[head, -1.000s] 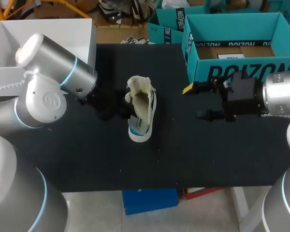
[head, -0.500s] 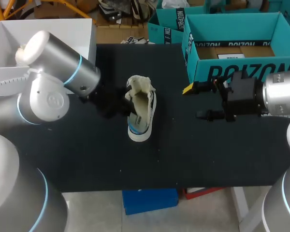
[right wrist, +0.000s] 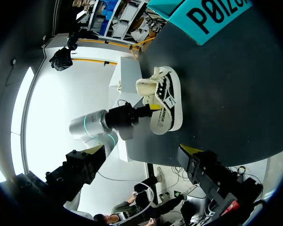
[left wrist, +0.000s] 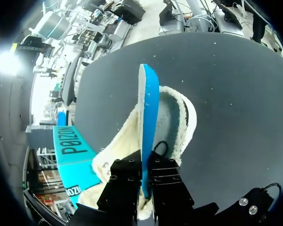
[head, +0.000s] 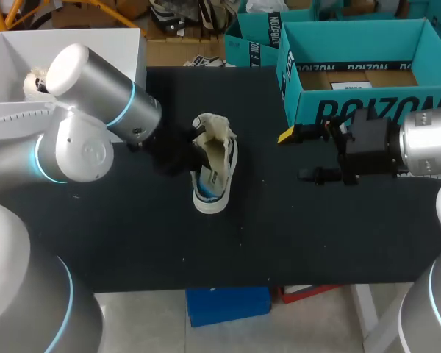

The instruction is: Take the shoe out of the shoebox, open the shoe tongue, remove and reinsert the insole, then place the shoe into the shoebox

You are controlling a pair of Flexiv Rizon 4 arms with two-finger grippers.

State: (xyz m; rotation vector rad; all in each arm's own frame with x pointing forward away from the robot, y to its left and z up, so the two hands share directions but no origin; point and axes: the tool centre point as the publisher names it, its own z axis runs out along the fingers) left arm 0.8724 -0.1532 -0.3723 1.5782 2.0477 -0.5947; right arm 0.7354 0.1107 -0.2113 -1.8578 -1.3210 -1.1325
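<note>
- Shoe [head: 214, 176] was seen lying near the middle of the black table [head: 294, 235], outside the teal shoebox [head: 367, 110] and well apart from it.
- The blue insole [left wrist: 147, 108] was held on edge against the shoe's fleecy lining.
- The left gripper [left wrist: 146, 186] was pinched on the insole's near end, one finger at each face.
- The right gripper [head: 297, 155] was held just in front of the shoebox, jaws spread and nothing between them.
</note>
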